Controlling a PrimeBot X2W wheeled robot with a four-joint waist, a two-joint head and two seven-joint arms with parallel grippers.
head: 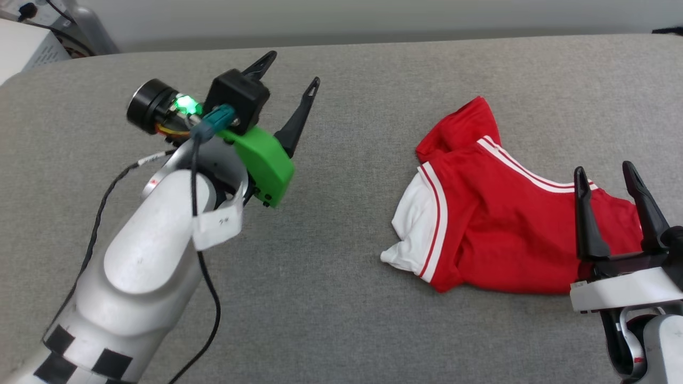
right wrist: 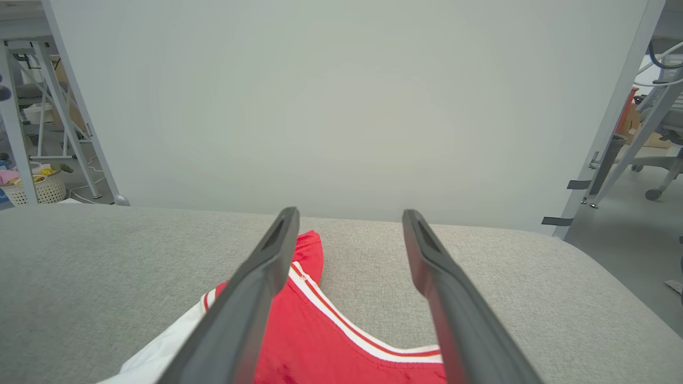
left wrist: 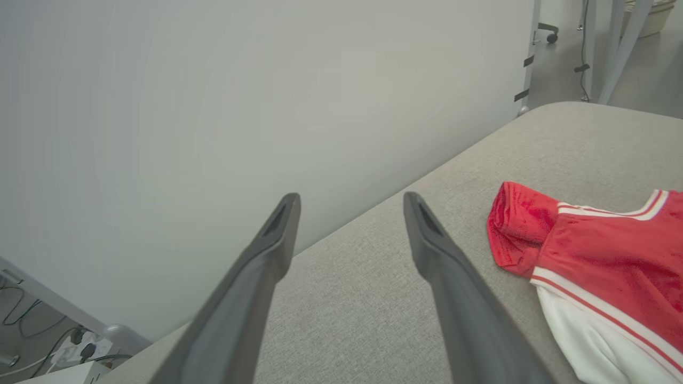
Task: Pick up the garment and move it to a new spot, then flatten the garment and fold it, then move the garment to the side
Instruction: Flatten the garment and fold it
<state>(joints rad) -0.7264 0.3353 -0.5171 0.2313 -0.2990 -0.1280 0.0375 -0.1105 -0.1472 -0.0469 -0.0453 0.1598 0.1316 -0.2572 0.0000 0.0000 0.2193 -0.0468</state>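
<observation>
On grey padding [head: 341, 298], one garment [head: 496, 224]; above, one left claw [head: 294, 67], one right claw [head: 603, 168].

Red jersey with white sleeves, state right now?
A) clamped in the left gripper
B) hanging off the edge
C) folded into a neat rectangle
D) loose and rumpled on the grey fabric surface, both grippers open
D: the red jersey with white sleeves lies rumpled on the grey fabric surface, right gripper open by it, left gripper open well apart.
</observation>
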